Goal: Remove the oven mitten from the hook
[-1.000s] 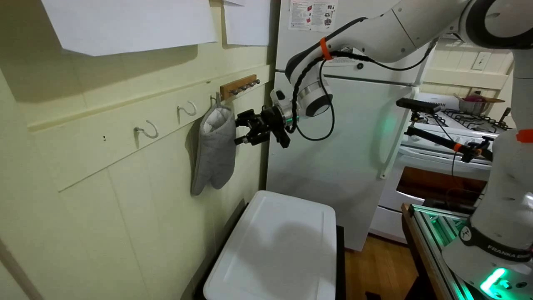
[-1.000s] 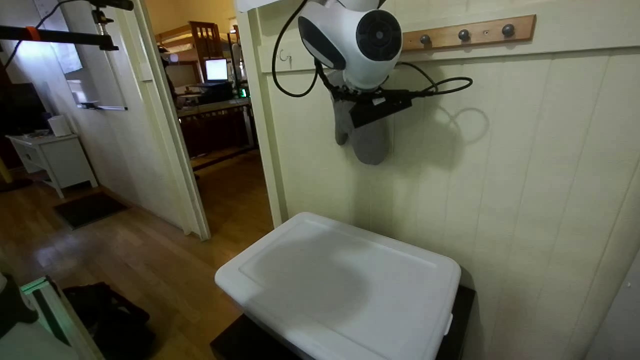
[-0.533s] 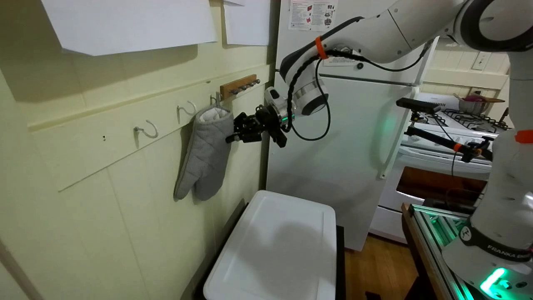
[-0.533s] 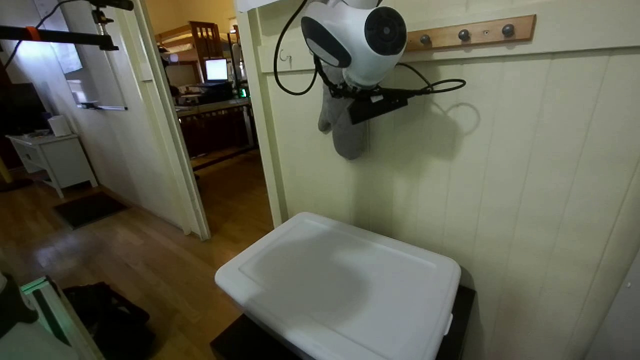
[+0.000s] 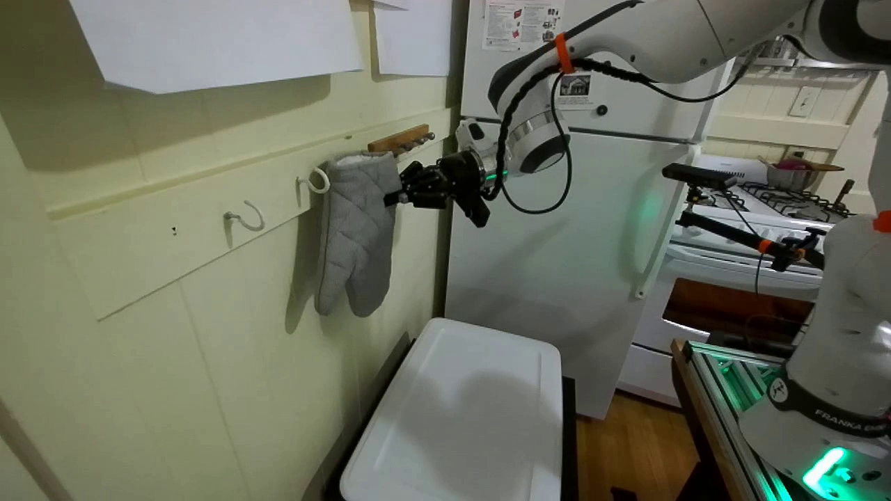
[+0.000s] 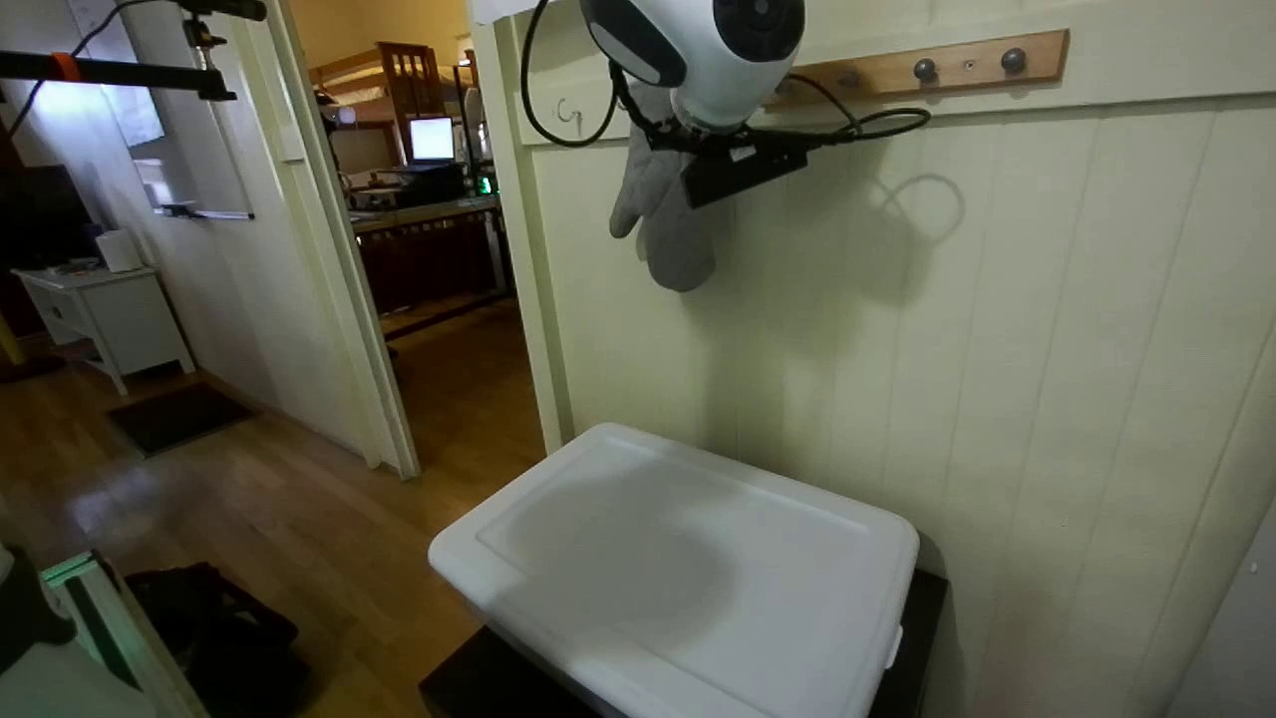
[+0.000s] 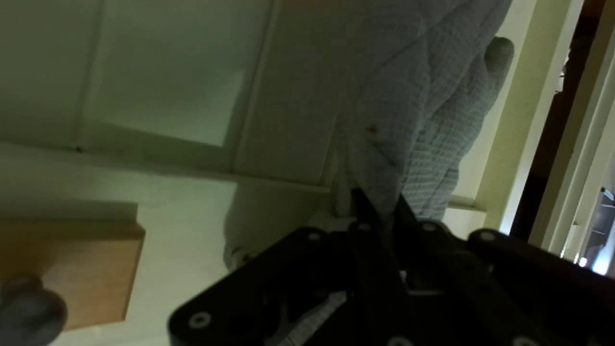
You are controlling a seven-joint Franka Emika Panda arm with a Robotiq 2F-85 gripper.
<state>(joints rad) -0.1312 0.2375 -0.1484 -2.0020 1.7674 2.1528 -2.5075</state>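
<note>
The grey oven mitten (image 5: pixel 356 240) hangs against the pale wall, thumb and rounded end downward. My gripper (image 5: pixel 394 196) is shut on the mitten's upper side edge. In the wrist view, quilted mitten fabric (image 7: pixel 394 110) runs in between the two fingertips of the gripper (image 7: pixel 381 199). The hook behind the mitten's top is hidden in the exterior views, so whether the mitten still hangs on it I cannot tell. Two similar pale hooks are bare: a nearer hook (image 5: pixel 313 182) beside the mitten's edge and a farther hook (image 5: pixel 245 217). The mitten (image 6: pixel 678 239) is partly covered by my wrist in an exterior view.
A wooden peg rack (image 5: pixel 400 139) with dark knobs is fixed to the wall beside the mitten; its end (image 7: pixel 72 274) shows in the wrist view. Below stands a large white lidded bin (image 5: pixel 452 410). A fridge (image 5: pixel 557 229) rises behind the arm, and white panels (image 5: pixel 223 42) overhang the wall.
The jaws have closed on the mitten. It was first pushed along the wall, to the left in an exterior view, then lifted, its top now higher and covering the hook seen before.
</note>
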